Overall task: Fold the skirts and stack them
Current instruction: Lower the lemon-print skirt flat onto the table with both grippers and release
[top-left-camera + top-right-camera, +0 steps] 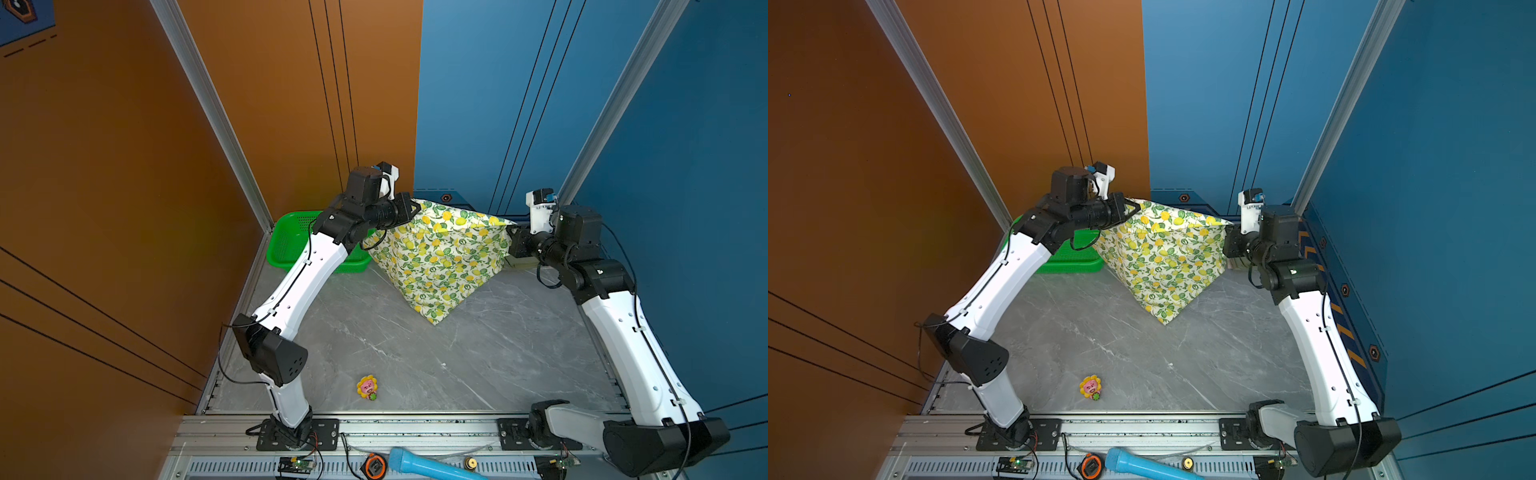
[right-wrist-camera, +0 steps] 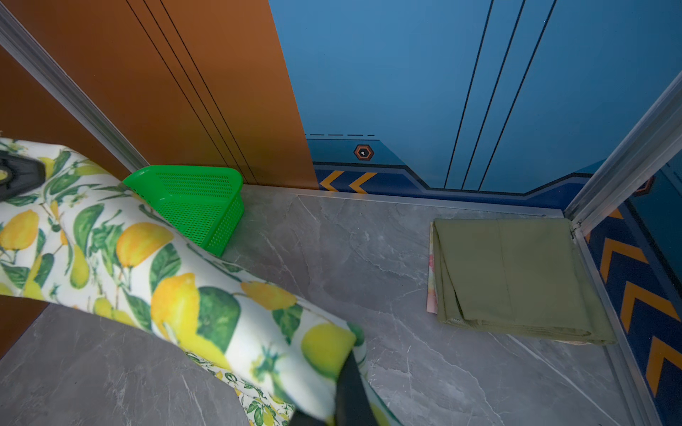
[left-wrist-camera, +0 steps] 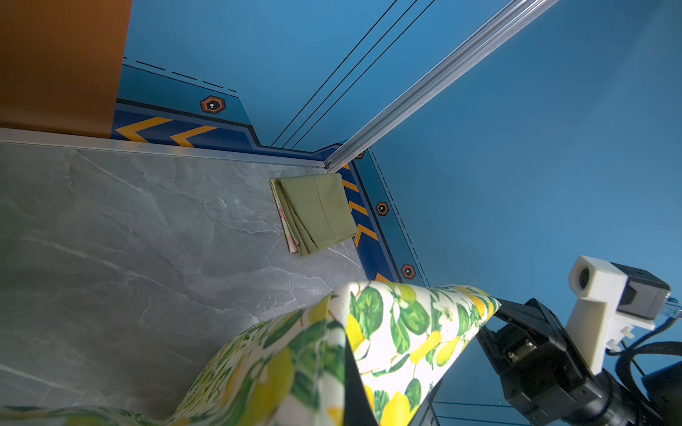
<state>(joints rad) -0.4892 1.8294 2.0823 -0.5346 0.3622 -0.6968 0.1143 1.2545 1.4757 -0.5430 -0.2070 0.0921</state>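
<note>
Above table [image 1: 457,365], L gripper [image 1: 417,206] + R gripper [image 1: 513,228] clamped on lemon skirt [image 1: 440,253] corners.

In both top views, looking from high above the arm bases steeply down over the whole table [image 1: 457,365] toward the far walls. From the left wrist, close behind the fingers [image 3: 356,398] of the left gripper [image 3: 347,354], facing past their tips along the lemon skirt [image 3: 406,332] to the olive skirt [image 3: 321,210] far beyond. From the right wrist, close behind the fingers [image 2: 354,398] of the right gripper [image 2: 348,369], facing past the tips to the green basket [image 2: 195,203] and that olive skirt. Overlapping on the lemon skirt in all four.
</note>
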